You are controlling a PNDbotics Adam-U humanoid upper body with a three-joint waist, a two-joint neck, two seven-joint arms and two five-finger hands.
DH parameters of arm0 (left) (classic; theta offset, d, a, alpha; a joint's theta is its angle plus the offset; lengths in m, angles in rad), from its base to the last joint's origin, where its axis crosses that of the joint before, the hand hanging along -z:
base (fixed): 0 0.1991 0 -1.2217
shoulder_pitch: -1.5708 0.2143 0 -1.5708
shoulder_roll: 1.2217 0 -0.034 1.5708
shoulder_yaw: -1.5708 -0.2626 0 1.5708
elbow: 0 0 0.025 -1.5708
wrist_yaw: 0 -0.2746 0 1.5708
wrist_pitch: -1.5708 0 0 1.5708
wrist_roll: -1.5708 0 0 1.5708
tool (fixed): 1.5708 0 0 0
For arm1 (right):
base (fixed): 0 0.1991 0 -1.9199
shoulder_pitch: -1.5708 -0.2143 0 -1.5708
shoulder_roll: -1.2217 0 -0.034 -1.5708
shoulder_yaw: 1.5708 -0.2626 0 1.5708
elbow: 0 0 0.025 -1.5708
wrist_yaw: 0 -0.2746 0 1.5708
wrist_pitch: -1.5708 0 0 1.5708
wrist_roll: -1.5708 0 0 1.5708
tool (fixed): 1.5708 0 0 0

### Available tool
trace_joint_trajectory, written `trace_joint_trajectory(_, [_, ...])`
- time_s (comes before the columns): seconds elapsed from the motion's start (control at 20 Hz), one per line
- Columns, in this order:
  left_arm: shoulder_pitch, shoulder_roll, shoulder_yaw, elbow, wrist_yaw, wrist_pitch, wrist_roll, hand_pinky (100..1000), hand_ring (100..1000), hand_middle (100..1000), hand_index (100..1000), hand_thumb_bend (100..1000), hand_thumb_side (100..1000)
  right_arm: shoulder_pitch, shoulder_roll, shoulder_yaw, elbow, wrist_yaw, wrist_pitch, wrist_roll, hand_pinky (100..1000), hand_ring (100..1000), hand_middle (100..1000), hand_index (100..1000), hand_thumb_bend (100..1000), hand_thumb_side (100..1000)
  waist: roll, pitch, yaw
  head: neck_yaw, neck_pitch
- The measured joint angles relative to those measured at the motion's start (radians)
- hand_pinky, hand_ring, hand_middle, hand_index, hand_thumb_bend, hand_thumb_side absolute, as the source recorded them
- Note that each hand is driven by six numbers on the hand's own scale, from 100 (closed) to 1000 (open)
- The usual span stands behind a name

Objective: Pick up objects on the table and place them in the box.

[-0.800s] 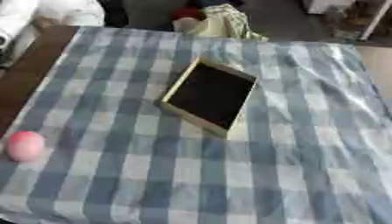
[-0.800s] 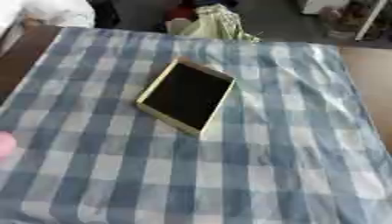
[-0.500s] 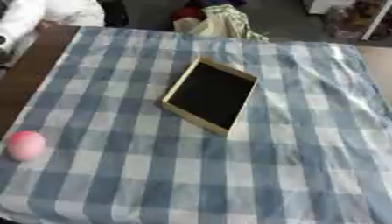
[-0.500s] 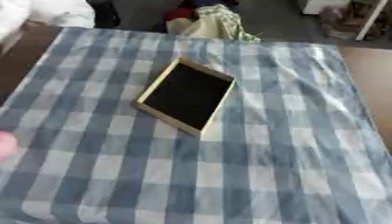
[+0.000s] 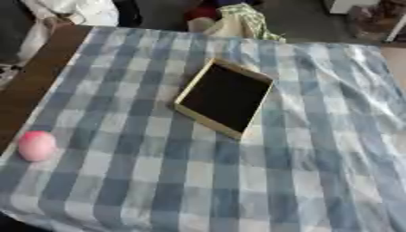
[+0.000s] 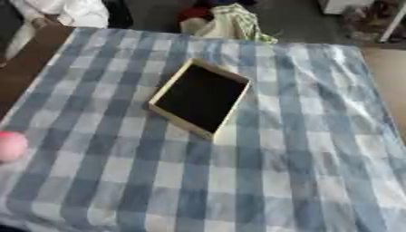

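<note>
no arm or hand of mine in view

No readable text, label, brand, number or sign on anything here

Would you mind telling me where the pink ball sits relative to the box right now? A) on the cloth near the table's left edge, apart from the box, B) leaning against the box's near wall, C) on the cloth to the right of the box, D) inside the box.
A: the pink ball lies on the checked cloth by the left edge, well clear of the box, whose dark inside looks bare.
</note>
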Motion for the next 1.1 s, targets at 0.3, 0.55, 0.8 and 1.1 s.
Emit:
trace_joint_trajectory(0.3, [-0.01,0.047,-0.019,-0.001,-0.058,-0.012,-0.04,630,743,749,897,100,472,-0.001,-0.001,0.0,0.0,0.0,0.002,0.002,785,618,662,732,100,843,0.001,0.0,0.0,-0.012,0.0])
trace_joint_trajectory(0.55, [-0.019,0.115,-0.049,-0.002,-0.117,-0.016,-0.135,643,753,756,902,100,479,0.001,-0.008,0.0,0.0,0.0,0.002,0.003,785,617,661,732,100,844,0.005,0.0,0.006,-0.032,0.0])
trace_joint_trajectory(0.8, [-0.037,0.19,-0.089,-0.002,-0.141,-0.018,-0.246,653,766,763,907,100,546,0.001,-0.01,0.0,0.0,0.0,0.003,0.005,785,617,660,732,100,844,0.006,0.001,0.005,-0.043,-0.002])
trace_joint_trajectory(1.1, [-0.047,0.239,-0.11,-0.003,-0.151,-0.023,-0.344,679,790,783,924,100,648,0.002,-0.01,0.0,0.0,0.0,0.003,0.008,785,616,660,732,100,845,0.009,0.004,0.007,-0.049,-0.004])
